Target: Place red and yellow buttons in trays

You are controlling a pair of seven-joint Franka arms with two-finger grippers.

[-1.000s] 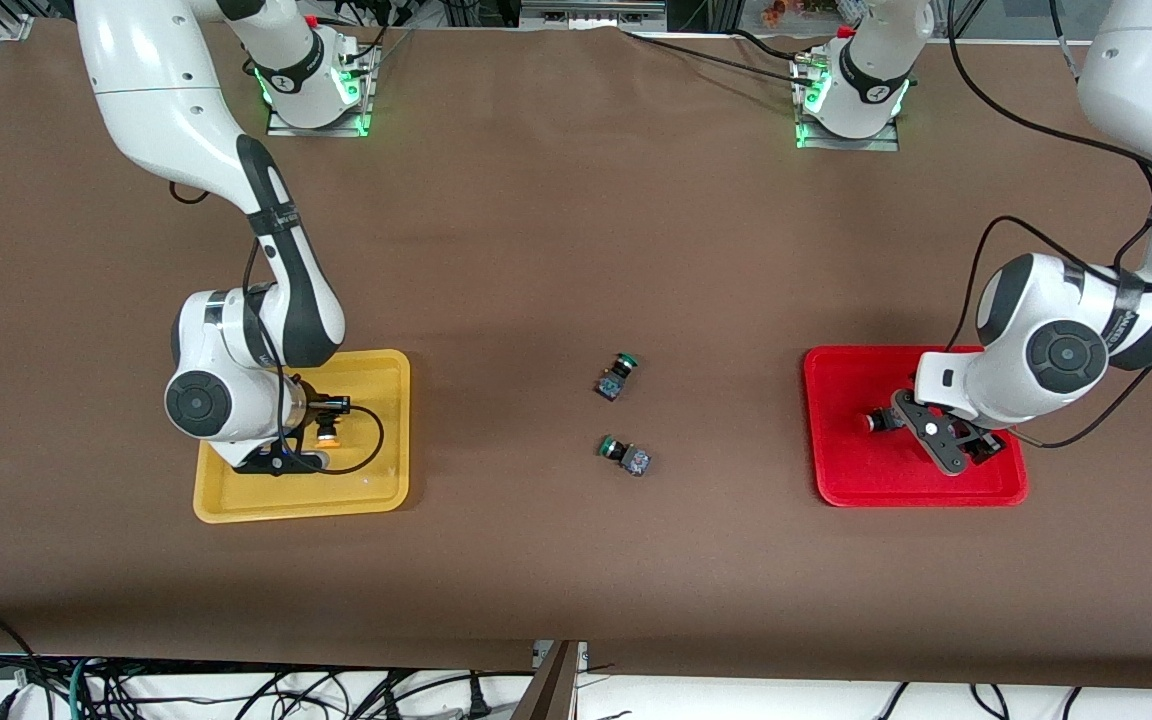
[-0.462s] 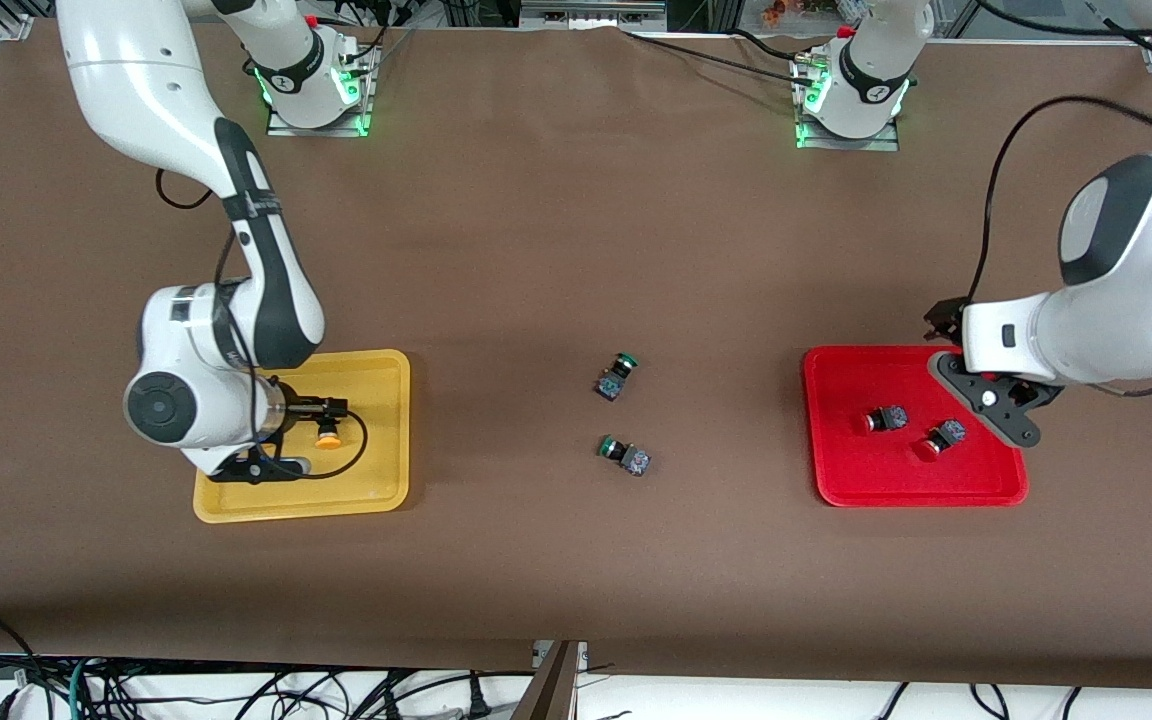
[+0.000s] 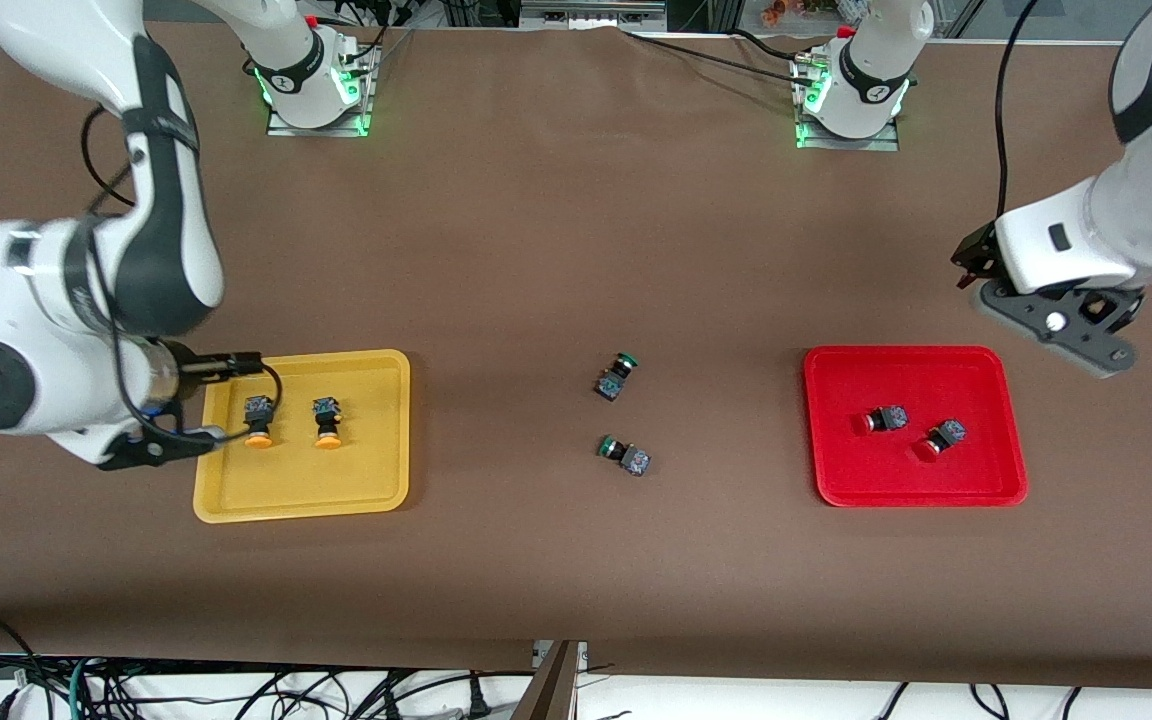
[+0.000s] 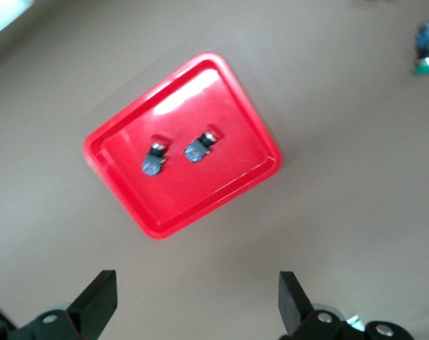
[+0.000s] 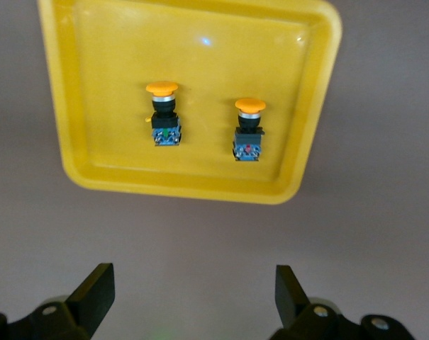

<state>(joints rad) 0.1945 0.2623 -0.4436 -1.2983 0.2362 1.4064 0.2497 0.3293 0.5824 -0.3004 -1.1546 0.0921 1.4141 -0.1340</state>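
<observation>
Two yellow-capped buttons (image 3: 258, 420) (image 3: 326, 420) stand side by side in the yellow tray (image 3: 356, 470). They also show in the right wrist view (image 5: 164, 113) (image 5: 248, 131), on the yellow tray (image 5: 101, 85). Two red-capped buttons (image 3: 884, 419) (image 3: 941, 438) lie in the red tray (image 3: 866, 470), and show in the left wrist view (image 4: 154, 157) (image 4: 200, 145) on the red tray (image 4: 228, 120). My right gripper (image 3: 161, 445) (image 5: 193, 297) is open and empty, raised over the table beside the yellow tray. My left gripper (image 3: 1061, 325) (image 4: 198, 312) is open and empty, raised over the table beside the red tray.
Two green-capped switches (image 3: 615, 376) (image 3: 624, 454) lie on the brown table between the trays; one shows at the edge of the left wrist view (image 4: 427, 49). The arm bases stand along the table's edge farthest from the front camera.
Both grippers have risen and pulled away from their trays. The left gripper has left a second red button in the red tray. The right gripper's move has uncovered a second yellow button.
</observation>
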